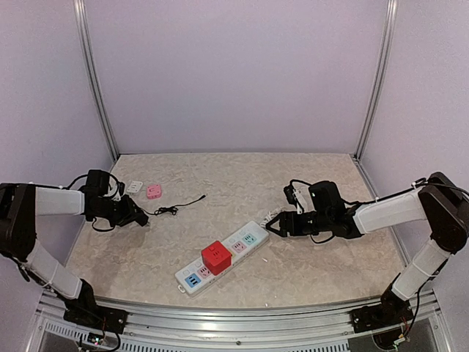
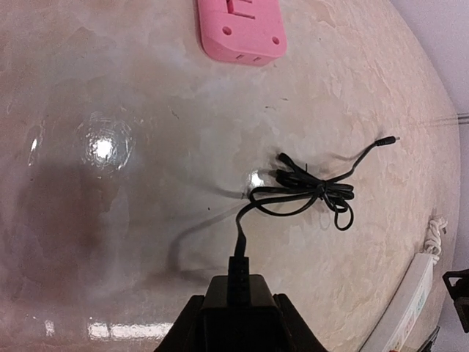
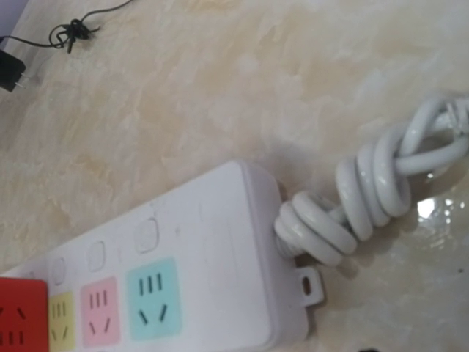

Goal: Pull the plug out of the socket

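Observation:
The socket, a long white power strip [image 1: 220, 262] with pastel outlet faces, lies slantwise at the table's front middle. It also shows in the right wrist view [image 3: 190, 257]. A red cube adapter [image 1: 216, 257] sits plugged into it. My left gripper [image 1: 139, 217] is at the left, far from the strip, shut on a black plug [image 2: 242, 308]. The plug's thin black cable [image 2: 311, 192] trails onto the table. My right gripper [image 1: 280, 224] is at the strip's right end, beside its knotted white cord [image 3: 366, 198]. It looks open and empty, and its fingers do not show in its wrist view.
A pink block [image 1: 153, 191] and a small white block [image 1: 134, 187] lie at the back left; the pink one also shows in the left wrist view [image 2: 240, 29]. Purple walls and metal posts enclose the table.

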